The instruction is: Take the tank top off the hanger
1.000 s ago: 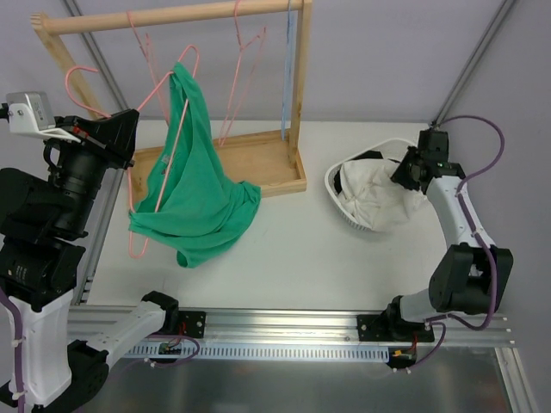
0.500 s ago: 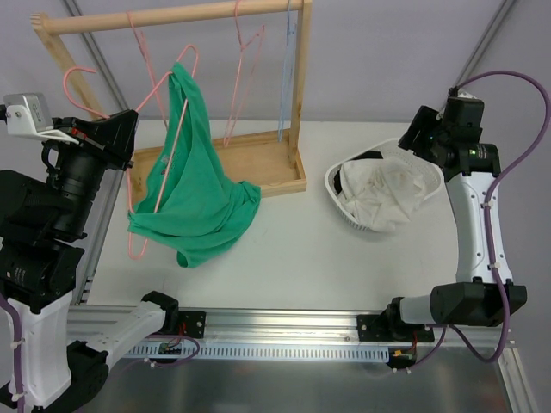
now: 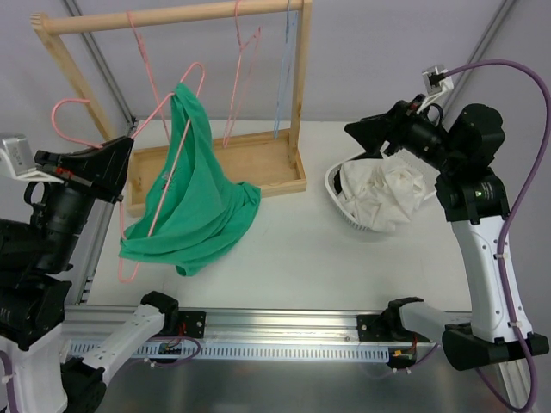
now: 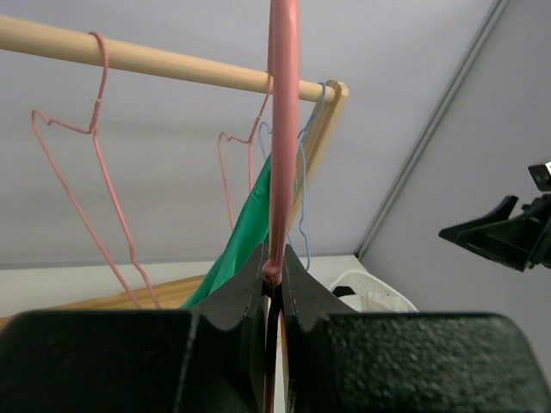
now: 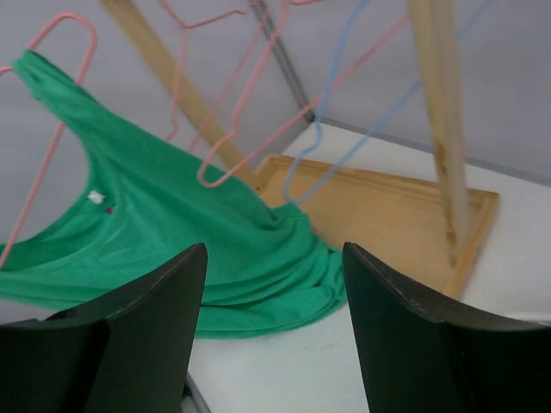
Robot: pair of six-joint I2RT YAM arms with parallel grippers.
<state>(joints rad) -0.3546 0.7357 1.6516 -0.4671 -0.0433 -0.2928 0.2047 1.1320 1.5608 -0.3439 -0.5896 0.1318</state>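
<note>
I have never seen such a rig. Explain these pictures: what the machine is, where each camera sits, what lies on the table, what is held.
The machine is two robot arms bolted at the near edge of a table. The wide picture comes from a fixed camera above and behind them; the other two come from wrist cameras, each looking past its own tool. On the table stand a wooden rack and a white basket of pale cloth. The left tool is shut on a pink hanger, off the rail, carrying a green tank top whose hem drapes on the table. The right tool is open and empty, near the basket, facing the tank top.
</note>
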